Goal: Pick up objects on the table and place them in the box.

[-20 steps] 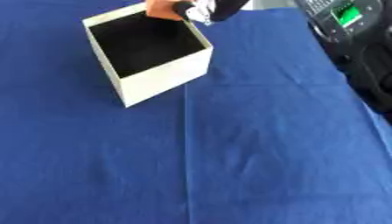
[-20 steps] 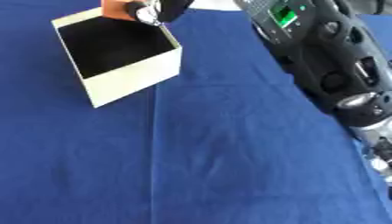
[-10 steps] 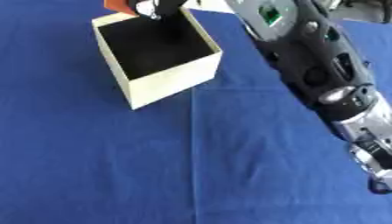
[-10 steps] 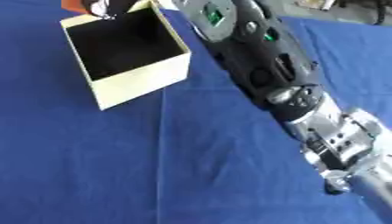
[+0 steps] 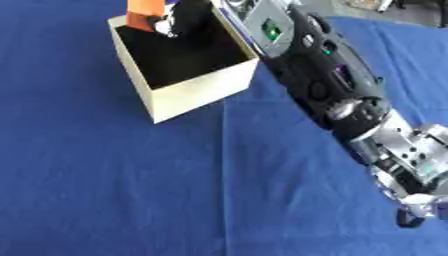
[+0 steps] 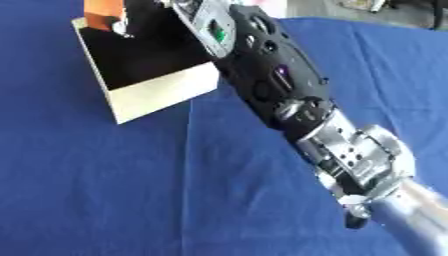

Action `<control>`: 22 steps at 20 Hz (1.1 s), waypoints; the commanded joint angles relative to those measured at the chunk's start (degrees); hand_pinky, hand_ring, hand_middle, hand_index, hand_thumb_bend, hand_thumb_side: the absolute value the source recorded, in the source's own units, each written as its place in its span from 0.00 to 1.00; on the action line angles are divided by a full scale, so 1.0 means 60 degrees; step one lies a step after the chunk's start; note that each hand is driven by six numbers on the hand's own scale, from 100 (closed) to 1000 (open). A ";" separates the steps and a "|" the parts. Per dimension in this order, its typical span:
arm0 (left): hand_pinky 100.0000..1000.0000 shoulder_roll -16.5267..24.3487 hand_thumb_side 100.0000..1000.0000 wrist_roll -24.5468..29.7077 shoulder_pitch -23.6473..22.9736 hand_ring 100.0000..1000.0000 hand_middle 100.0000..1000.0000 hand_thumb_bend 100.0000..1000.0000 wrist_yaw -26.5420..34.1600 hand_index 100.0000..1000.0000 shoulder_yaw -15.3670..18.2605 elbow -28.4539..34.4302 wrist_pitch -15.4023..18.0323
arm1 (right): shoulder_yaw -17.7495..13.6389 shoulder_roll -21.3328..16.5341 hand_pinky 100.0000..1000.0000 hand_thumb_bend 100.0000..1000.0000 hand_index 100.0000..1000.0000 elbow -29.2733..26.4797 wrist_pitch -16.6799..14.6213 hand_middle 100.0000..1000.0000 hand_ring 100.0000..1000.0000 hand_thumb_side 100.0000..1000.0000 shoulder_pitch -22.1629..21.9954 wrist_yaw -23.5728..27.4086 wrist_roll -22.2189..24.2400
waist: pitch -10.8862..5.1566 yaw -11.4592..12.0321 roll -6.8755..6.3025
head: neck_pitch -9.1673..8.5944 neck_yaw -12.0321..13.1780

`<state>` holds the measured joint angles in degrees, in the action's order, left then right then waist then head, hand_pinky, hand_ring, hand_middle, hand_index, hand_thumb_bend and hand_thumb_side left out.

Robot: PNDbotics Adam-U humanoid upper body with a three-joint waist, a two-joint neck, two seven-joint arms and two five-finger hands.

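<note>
- On the left side, the blue cloth [image 5: 105, 190] covers the desk, and I see no loose object on it; this part is free room for moving.
- The box [image 5: 197, 90] stands at the upper left of the desk, open at the top, with cream walls and a dark inside. It sits askew to the fold line of the cloth.
- Above the far edge of the box there is the orange object [image 5: 144, 12], only partly in view at the top of the picture. It is over the back rim, not yet down inside.
- The right hand [image 5: 179, 17] is at this object. Its dark fingers look curled at the object, so I judge that they hold it, but I cannot see the contact clearly.
- The step in hand, I think, is the placing: the object is carried over the opening and must now go a little more toward the middle, then down, then the fingers must open.
- The far wall of the box is just beside the object, so it could catch on the rim or push the box.
- The right arm [image 6: 280, 95] goes across the desk from the lower right to the box and takes much of that side.
- The left hand does not show in any view.
</note>
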<state>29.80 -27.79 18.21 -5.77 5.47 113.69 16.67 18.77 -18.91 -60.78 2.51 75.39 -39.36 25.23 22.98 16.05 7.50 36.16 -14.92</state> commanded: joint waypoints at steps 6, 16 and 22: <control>0.51 0.0096 0.83 -0.0008 0.0010 0.51 0.58 0.51 0.0029 0.62 0.0083 0.0150 -0.0012 | -0.0140 -0.0175 0.67 0.00 0.61 0.0522 -0.0308 0.38 0.63 0.00 0.0004 -0.0340 0.0015 | -0.0147 -0.0088 -0.0180 | -0.0083 0.0069; 0.50 0.0074 0.83 -0.0003 0.0049 0.51 0.58 0.51 0.0038 0.61 0.0090 0.0150 0.0001 | -0.0065 -0.0079 0.67 0.00 0.61 0.0849 -0.0594 0.40 0.64 0.00 -0.0088 -0.0520 0.0766 | -0.0073 -0.0020 -0.0139 | -0.0032 0.0041; 0.50 0.0069 0.82 0.0005 0.0088 0.51 0.58 0.51 0.0050 0.61 0.0089 0.0150 -0.0006 | -0.0174 -0.0046 0.71 0.00 0.65 0.1129 -0.0789 0.46 0.69 0.00 -0.0076 -0.0997 0.1129 | -0.0026 0.0022 -0.0068 | -0.0028 0.0039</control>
<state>29.28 -27.81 18.19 -5.76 5.50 113.69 16.64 18.39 -18.65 -53.85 -1.91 73.70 -44.47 31.55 23.99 16.08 7.58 36.17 -14.63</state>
